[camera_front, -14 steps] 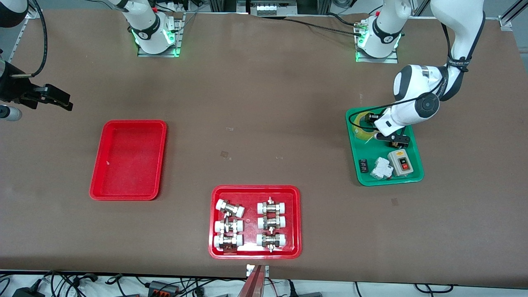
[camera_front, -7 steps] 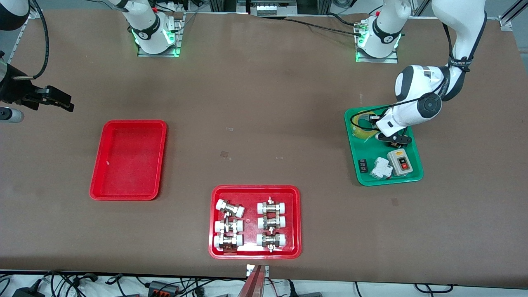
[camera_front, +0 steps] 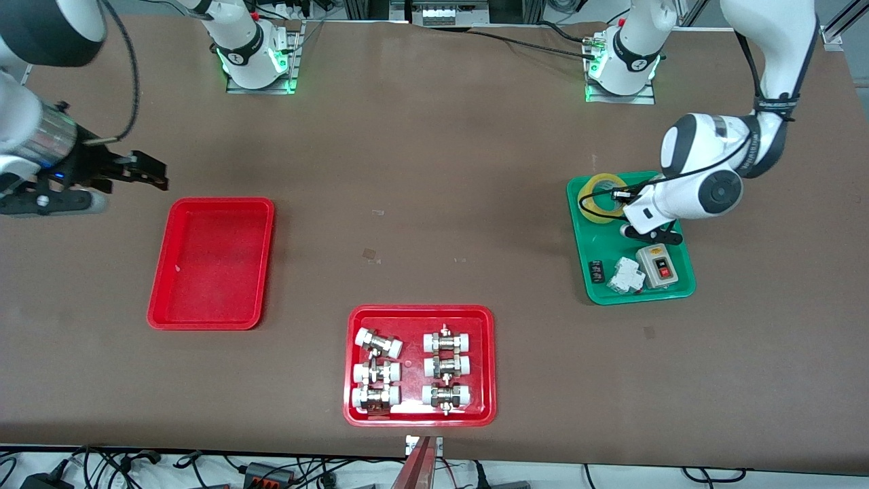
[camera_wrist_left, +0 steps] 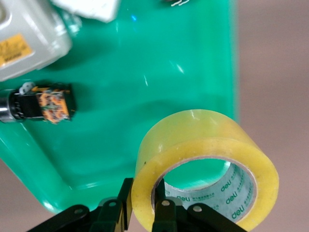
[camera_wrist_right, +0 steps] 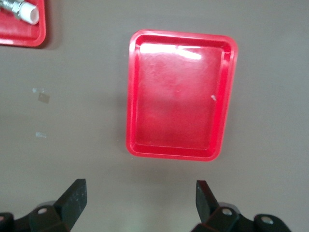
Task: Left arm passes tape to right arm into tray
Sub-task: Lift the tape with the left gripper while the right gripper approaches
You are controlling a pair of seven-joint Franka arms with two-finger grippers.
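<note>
My left gripper [camera_front: 621,195] is shut on the wall of the yellow see-through tape [camera_front: 603,177], one finger in its hole and one outside. It holds the roll just above the green tray [camera_front: 607,241], at the end farthest from the front camera. In the left wrist view the tape [camera_wrist_left: 207,150] hangs from the gripper [camera_wrist_left: 142,212] over the tray's edge. My right gripper [camera_front: 146,171] is open and empty near the plain red tray [camera_front: 212,261], off the end of it farthest from the front camera. The right wrist view shows this tray [camera_wrist_right: 178,121] bare in front of the open gripper [camera_wrist_right: 140,193].
The green tray also holds a grey switch box [camera_front: 657,265], a white breaker [camera_front: 626,277], a small black piece [camera_front: 597,272] and a black-and-orange part [camera_wrist_left: 46,102]. A red tray [camera_front: 353,407] of white-capped metal fittings lies mid-table near the front camera.
My left gripper has lifted the tape off the green tray's floor and tilted it up. My right arm has swung in toward the plain red tray, gripper still open.
</note>
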